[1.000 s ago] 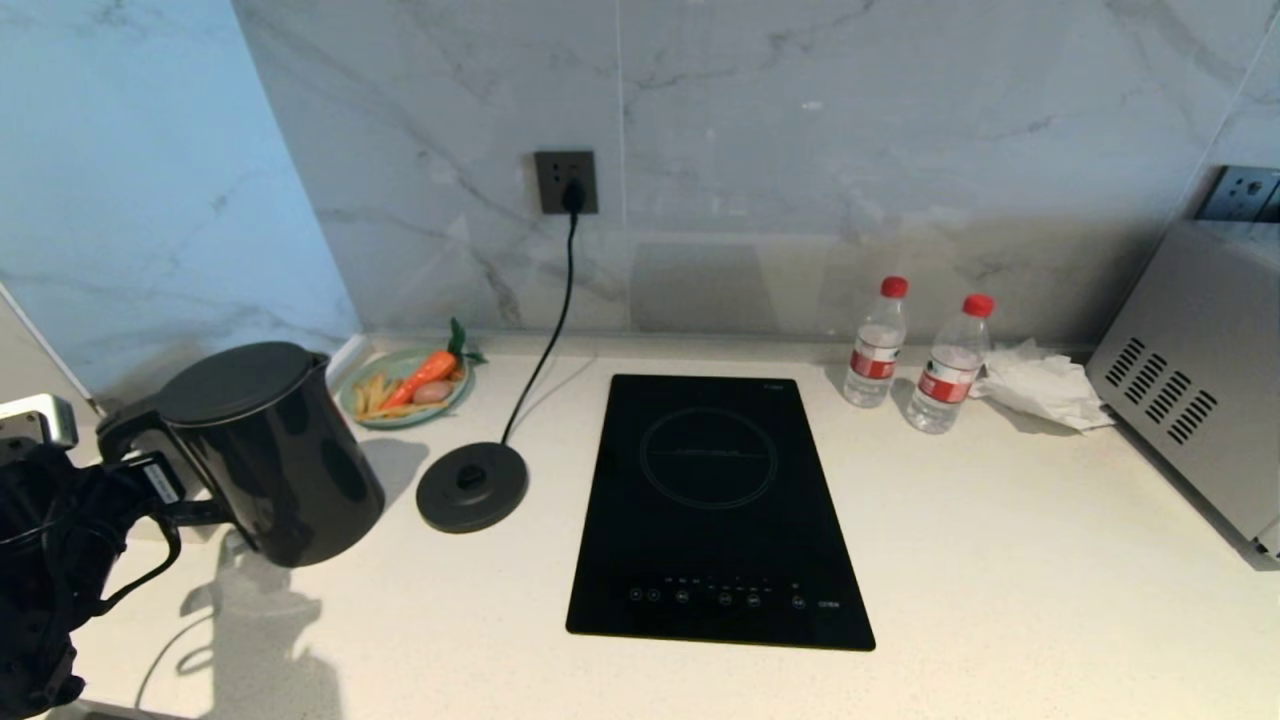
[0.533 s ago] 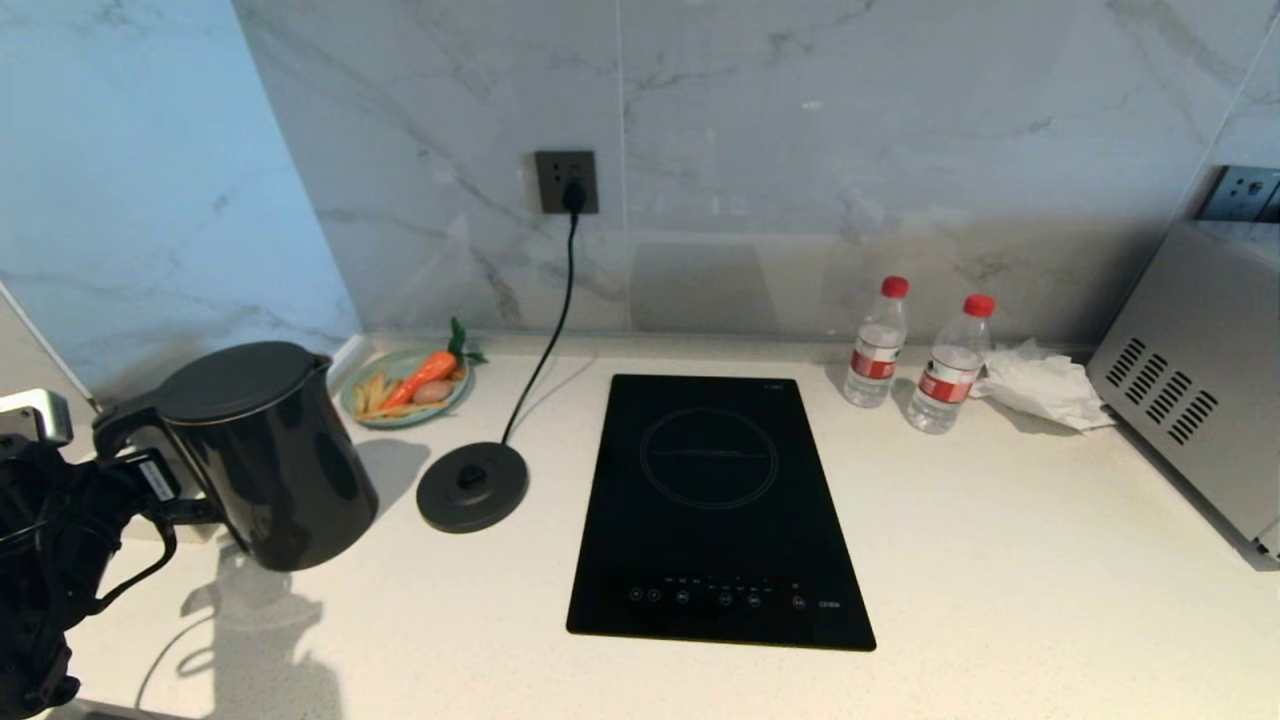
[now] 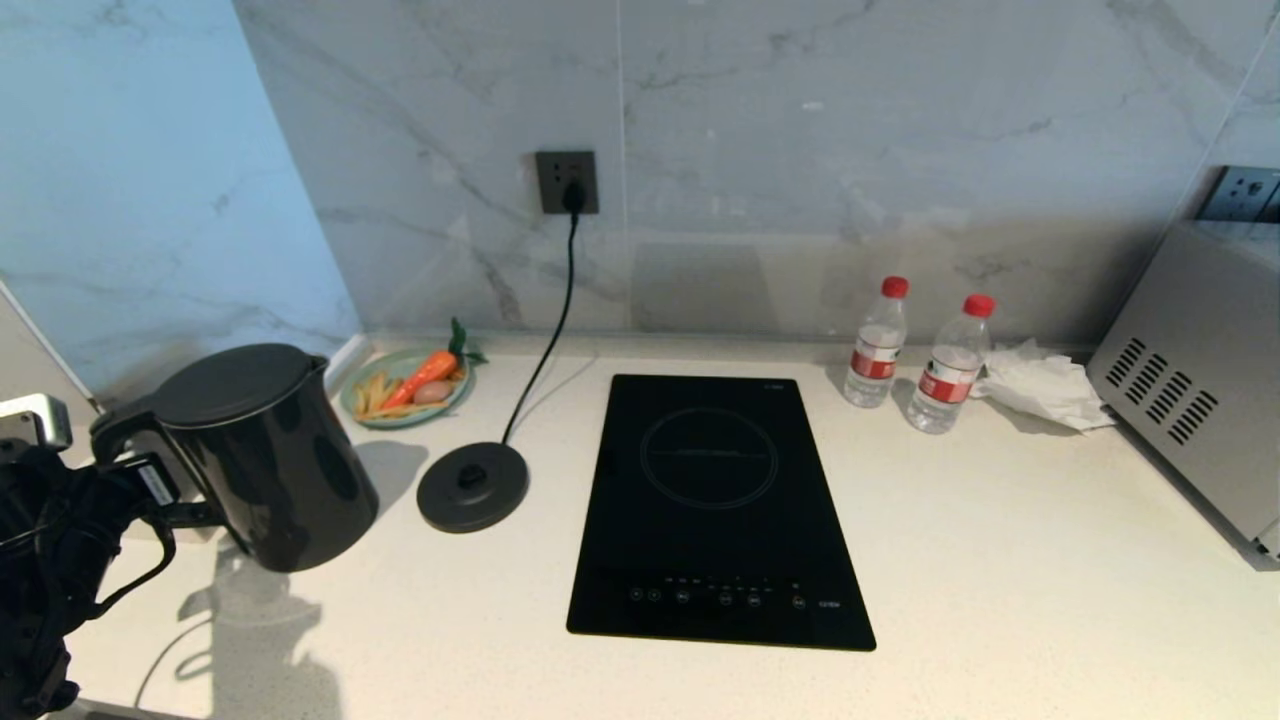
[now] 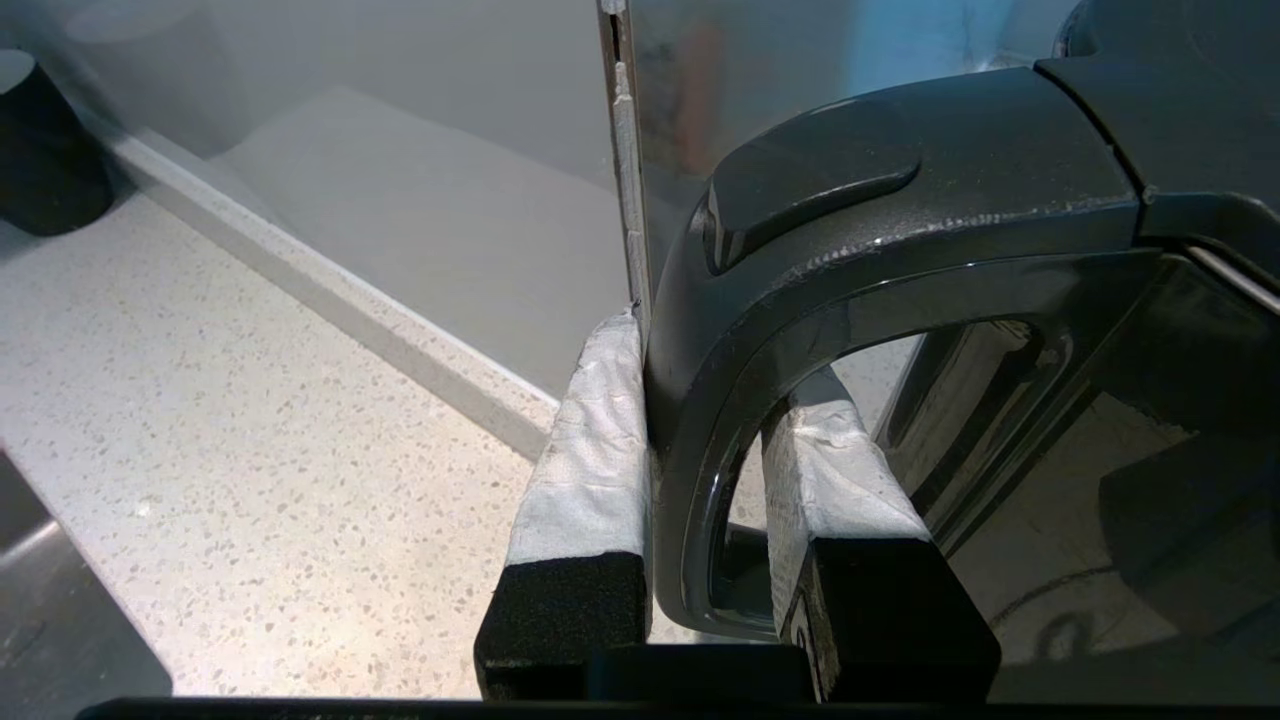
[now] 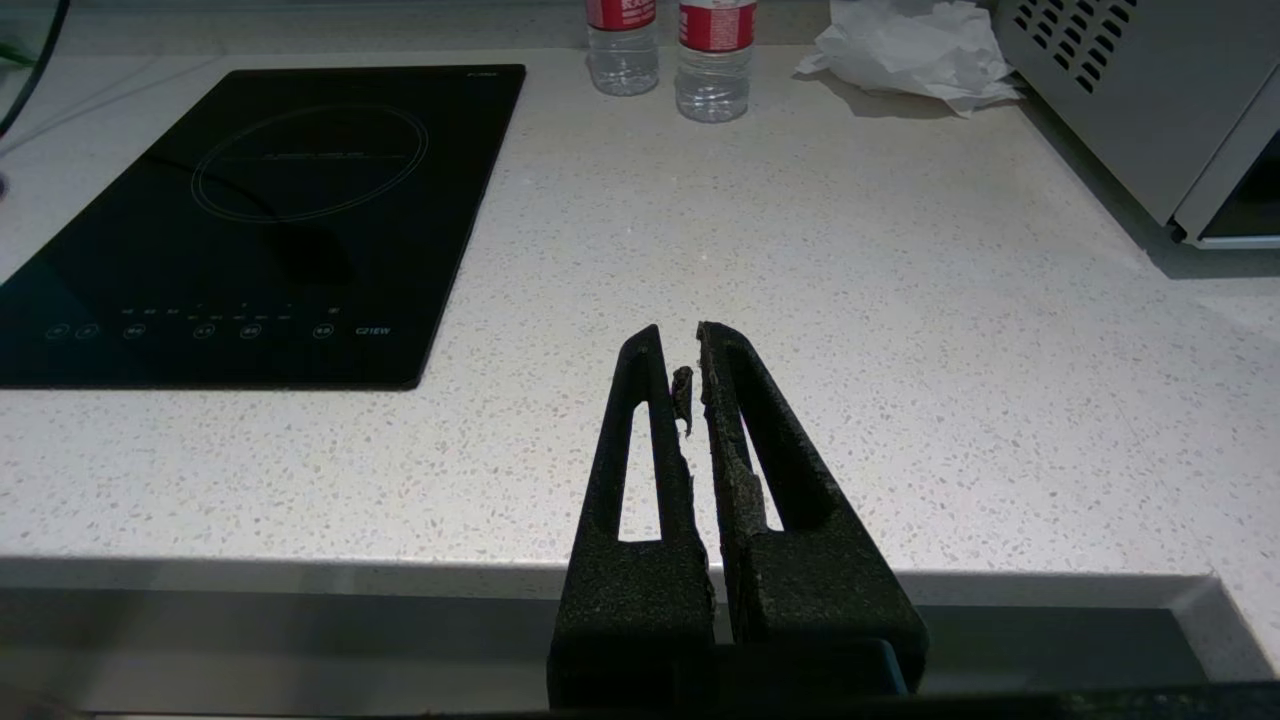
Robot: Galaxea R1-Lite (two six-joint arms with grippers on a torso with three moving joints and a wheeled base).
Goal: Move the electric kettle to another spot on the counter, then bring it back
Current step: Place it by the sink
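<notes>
Spanning the whole head view, the counter (image 3: 1000, 560) carries everything. Oven (image 3: 1200, 390) sits at its right edge, hob (image 3: 715, 510) mid-counter toward the front.

Kettle (image 3: 265, 455) is near the counter's left edge, left of the base disc (image 3: 472, 487) and well apart from the hob. Upright, long axis vertical, lid on. Spout points toward the back-right, at the plate (image 3: 400, 392); loop handle points left, off toward the counter's left edge. Can't tell whether its bottom touches the counter or hangs just above it.

Left gripper (image 4: 700, 450) comes in from the kettle's left, level with the upper half of the handle (image 4: 900, 200). It's clamped on the handle: one taped finger (image 4: 590, 450) outside the loop, the other inside it, handle's vertical bar pinched between. Kettle body lies beside the fingers, to their right.

Right gripper (image 5: 690, 350) hangs over the counter's front edge, right of the hob, fingers nearly together with only a slit between, nothing in them, well apart from the kettle.

Base disc's cord (image 3: 545, 340) runs back to the wall socket (image 3: 566, 182). Two bottles (image 3: 910, 345) stand near the back edge right of the hob, crumpled tissue (image 3: 1040, 385) just beside them. Plate with carrot (image 3: 428, 370) at the back-left.
</notes>
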